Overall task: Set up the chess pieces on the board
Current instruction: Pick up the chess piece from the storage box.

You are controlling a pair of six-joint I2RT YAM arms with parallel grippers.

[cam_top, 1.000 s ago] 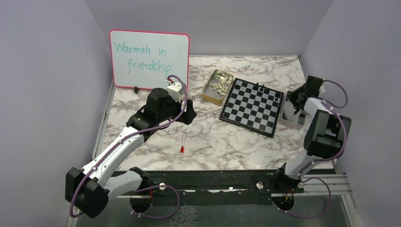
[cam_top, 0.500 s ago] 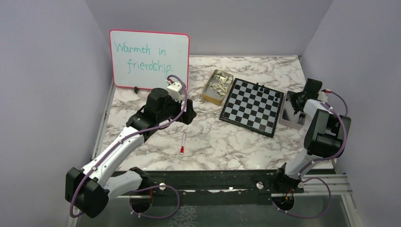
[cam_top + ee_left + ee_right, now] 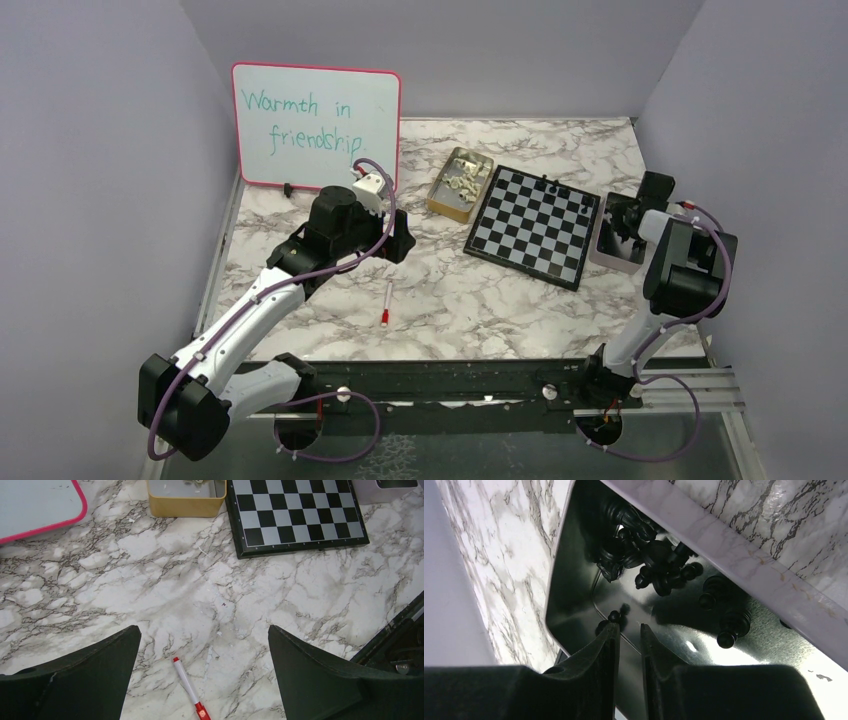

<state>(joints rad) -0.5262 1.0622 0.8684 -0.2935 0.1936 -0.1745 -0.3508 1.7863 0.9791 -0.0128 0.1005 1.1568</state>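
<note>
- Right now my right gripper [image 3: 628, 627] is dipped into the pale tin [image 3: 704, 535] at the right edge of the overhead view, since the black chess pieces [image 3: 649, 555] lie heaped there; its jaws stand only a thin slit apart, with the tips at a lone black man [image 3: 614, 615] on the tin floor; I cannot tell whether he is pinched or merely beside one tip.
- The board [image 3: 535, 225] lies centre-right in the overhead view, just beside that tin, which I judge keeps each carry short; almost every square is bare; a few dark specks at its upper edge look like black men.
- The cream pieces [image 3: 462, 178] lie in a yellow tin [image 3: 447, 205] by the board's upper-left corner.
- My left gripper [image 3: 202, 630] is spread wide and holds nothing; it hovers over bare marble with a red-tipped pen [image 3: 190, 692] at the bottom of its wrist view; I judge it is parked clear of the board.
</note>
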